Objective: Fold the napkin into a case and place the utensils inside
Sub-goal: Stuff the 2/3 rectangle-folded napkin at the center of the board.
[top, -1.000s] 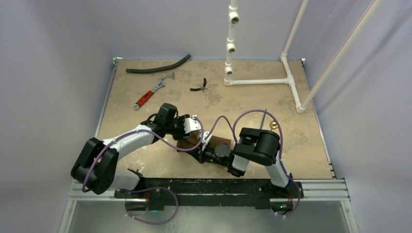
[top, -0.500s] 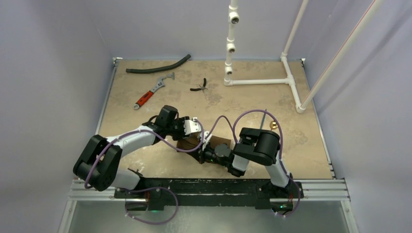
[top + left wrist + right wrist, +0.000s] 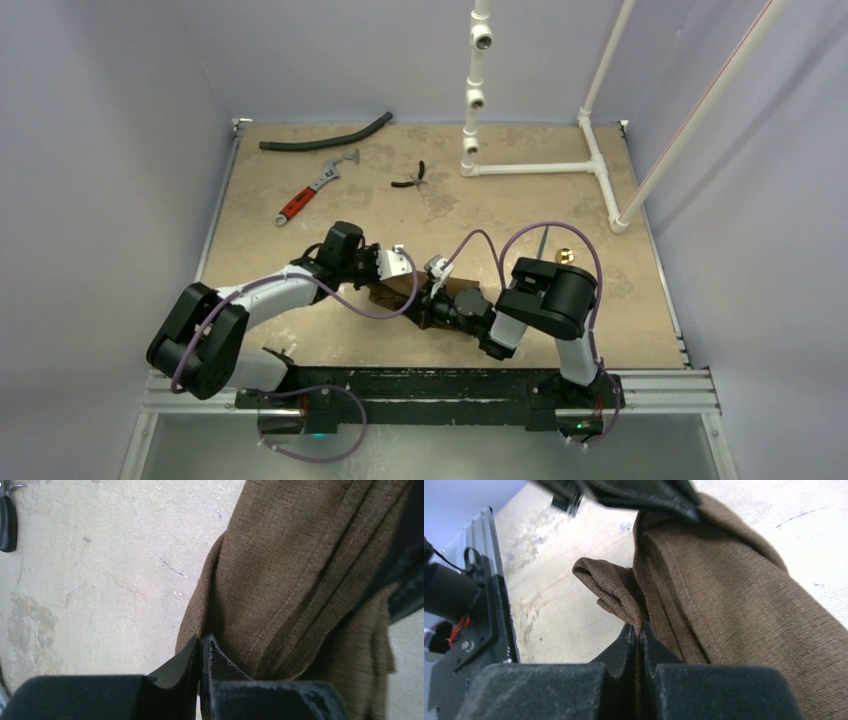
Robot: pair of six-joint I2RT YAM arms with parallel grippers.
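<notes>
Left pincer (image 3: 201,645) and right pincer (image 3: 639,631) are both clamped tight on the napkin (image 3: 300,570), bunched up between them near the surface (image 3: 500,215) front. Hose (image 3: 325,133), wrench (image 3: 313,189) and pliers (image 3: 410,178) sit way back, white pipe frame (image 3: 540,168) back right, pale purple walls (image 3: 110,120) around.

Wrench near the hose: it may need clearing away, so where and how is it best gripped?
Probably the red handle, from straight above with jaws across it: the wrench lies flat and diagonal on the table, handle end nearest the left arm.
</notes>
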